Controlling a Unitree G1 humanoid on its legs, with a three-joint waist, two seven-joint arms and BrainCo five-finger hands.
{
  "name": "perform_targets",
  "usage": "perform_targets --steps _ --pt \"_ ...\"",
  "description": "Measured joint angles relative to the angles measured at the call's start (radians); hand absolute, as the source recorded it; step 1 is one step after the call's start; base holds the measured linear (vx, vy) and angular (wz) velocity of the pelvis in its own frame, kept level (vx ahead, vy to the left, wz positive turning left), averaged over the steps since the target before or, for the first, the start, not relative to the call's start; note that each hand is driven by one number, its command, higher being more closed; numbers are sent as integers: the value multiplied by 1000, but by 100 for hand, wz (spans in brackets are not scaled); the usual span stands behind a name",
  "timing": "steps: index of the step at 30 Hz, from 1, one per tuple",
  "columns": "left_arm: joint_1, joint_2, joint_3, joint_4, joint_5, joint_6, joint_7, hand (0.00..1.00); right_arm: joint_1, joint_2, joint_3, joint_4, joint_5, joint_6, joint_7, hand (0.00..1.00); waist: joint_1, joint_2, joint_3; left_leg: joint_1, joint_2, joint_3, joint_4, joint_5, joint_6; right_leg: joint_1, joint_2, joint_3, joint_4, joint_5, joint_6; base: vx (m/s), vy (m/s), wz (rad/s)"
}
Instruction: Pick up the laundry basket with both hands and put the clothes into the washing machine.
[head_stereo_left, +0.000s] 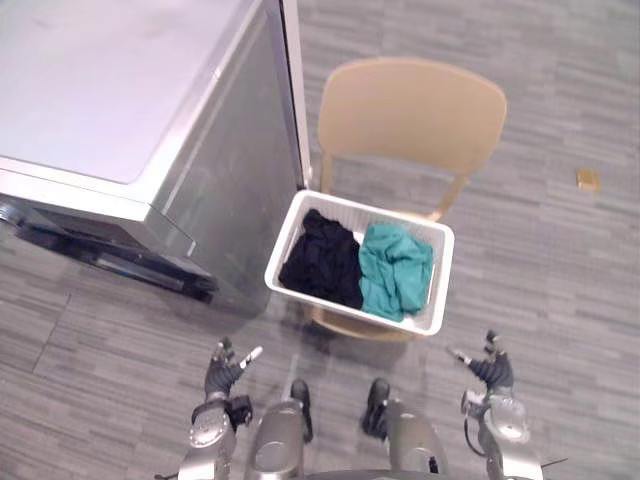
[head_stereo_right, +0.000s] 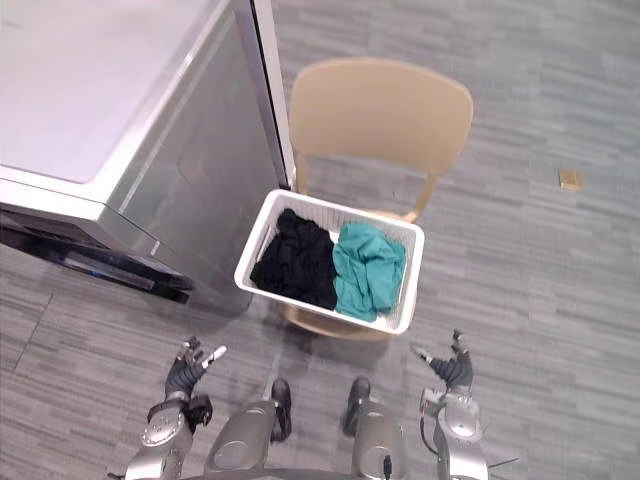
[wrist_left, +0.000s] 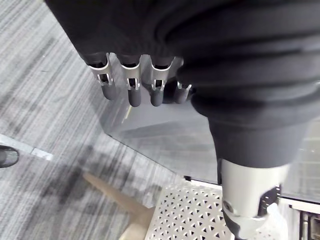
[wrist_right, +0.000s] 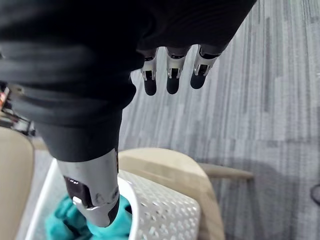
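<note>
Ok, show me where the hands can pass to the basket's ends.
Right end: bare floor beside the basket. Near side: open floor between it and the left hand and right hand. Left end is crowded: the washing machine stands close beside it.

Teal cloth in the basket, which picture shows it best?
The left eye view: the teal cloth lies whole in the basket, beside the black cloth. The right eye view shows much the same. The right wrist view catches a corner of it; the left wrist view, the basket's wall.

Left hand (head_stereo_left: 220, 377) and right hand (head_stereo_left: 492, 372), uncurled.
</note>
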Motion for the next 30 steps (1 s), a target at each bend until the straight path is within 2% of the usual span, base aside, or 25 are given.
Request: perform_targets --steps 3,7,9,10,11,12,13,14,15,16,17,18,19,20,22,23,24,25,26,27,28,29,30 --pt "-2 17 0 102 47 0 -4 0 -17 -9 30 78 -49 -2 20 0 -1 9 -18 45 -10 -30 -34 16 -4 62 0 -30 -36 4 5 54 -14 29" --pt "-8 19 -3 152 87 0 -1 0 -40 -12 65 125 -77 -3 20 0 -2 12 -21 32 -27 -89 -33 40 -14 93 -8 -91 -54 6 8 -8 -17 51" --pt "-30 19 -7 168 105 0 0 0 -51 -12 66 146 -75 -2 15 0 -2 12 -19 -10 -40 -123 -29 75 -29 88 -26 -150 -55 8 8 -76 -17 94" --pt "-46 21 -22 179 106 -1 5 0 -74 -22 64 185 -75 0 14 0 1 9 -20 -56 -47 -121 -29 117 -66 72 -47 -201 -51 14 1 -110 0 88" --pt "-47 22 -30 180 106 -1 8 0 -82 -24 64 190 -75 1 15 0 2 6 -19 -69 -45 -94 -28 125 -79 66 -60 -213 -52 17 -3 -155 50 77" --pt "-46 18 -36 183 106 -2 9 0 -90 -21 65 194 -75 1 14 0 2 6 -18 -84 -35 -48 -15 118 -76 61 -71 -225 -50 21 -7 -117 59 37" --pt "-41 12 -38 199 106 0 15 0 -112 -22 66 211 -75 5 13 0 -2 8 -16 -105 42 94 83 80 -25 57 -84 -238 -29 22 -8 -100 76 31" --pt "-37 10 -38 204 106 0 19 0 -115 -22 67 215 -76 6 14 0 -2 4 -13 -104 76 129 119 69 -9 59 -95 -242 -20 22 -8 -77 110 34" --pt "-37 6 -36 225 105 -1 22 0 -112 -24 67 217 -76 7 13 0 -5 0 -11 -99 139 169 164 64 -2 65 -117 -251 -10 26 2 -71 147 26" --pt "-40 6 -34 233 106 -1 24 0 -111 -27 67 217 -76 7 13 0 -7 0 -11 -89 166 184 174 64 -2 68 -130 -254 -9 30 13 -98 246 39" --pt "-41 3 -34 235 106 -1 29 0 -107 -34 69 218 -76 8 14 0 -23 7 -14 -75 215 213 165 66 -5 71 -150 -263 -10 42 39 -113 416 48" --pt "-43 -5 -34 243 106 -1 37 0 -100 -43 69 218 -76 8 14 0 -37 30 -26 -52 255 231 114 70 -9 72 -165 -280 -14 58 68 -105 489 50" --pt "-46 -15 -34 252 106 -2 42 0 -90 -49 69 218 -76 8 15 0 -42 47 -37 -40 270 235 76 80 -17 73 -168 -288 -20 68 83 -64 578 64" --pt "-67 -24 -35 276 107 -2 45 0 -84 -43 68 235 -75 13 16 0 -49 56 -50 -24 240 220 24 68 -118 81 -203 -306 -25 97 121 -7 502 58" --pt "-72 -7 -40 278 110 -1 46 0 -72 1 90 239 -75 17 20 0 -52 4 -47 -40 171 217 46 51 -81 101 -258 -309 -60 128 144 6 431 55" --pt "-71 2 -42 278 115 -1 45 0 -65 32 104 239 -75 19 23 0 -49 -3 -48 -72 141 203 104 12 -54 110 -288 -310 -69 145 147 9 356 40" --pt "-71 4 -41 277 115 -1 45 0 -64 53 119 238 -75 20 28 0 -43 -25 -57 -86 121 199 155 -33 -35 114 -320 -305 -61 167 147 11 335 28" --pt "-69 3 -37 278 114 -1 46 0 -67 58 131 236 -75 21 33 0 -37 -23 -55 -87 112 201 172 -50 -27 113 -334 -302 -52 178 135 16 316 2" --pt "-70 4 -38 278 114 -1 47 0 -78 58 149 228 -75 23 39 0 -26 -16 -52 -81 97 205 185 -69 -11 95 -362 -290 -5 208 79 11 286 -5" --pt "-69 2 -42 277 114 -1 47 0 -87 58 167 210 -75 27 39 0 -26 1 -44 -65 83 200 175 -75 1 47 -378 -227 89 203 -37 18 267 -1" --pt "-68 1 -43 277 114 -1 47 0 -93 60 177 205 -75 27 39 0 -29 9 -39 -55 80 193 169 -77 5 15 -366 -172 150 174 -42 49 193 16" --pt "-72 4 -46 277 114 0 48 0 -101 67 186 203 -75 27 41 0 -33 5 -37 -29 69 183 139 -77 21 -23 -312 -75 247 87 2 89 105 33" --pt "-73 11 -46 277 114 0 54 0 -101 73 191 204 -75 28 41 0 -33 15 -30 -6 62 164 110 -69 29 -39 -209 1 278 5 14 107 63 38"
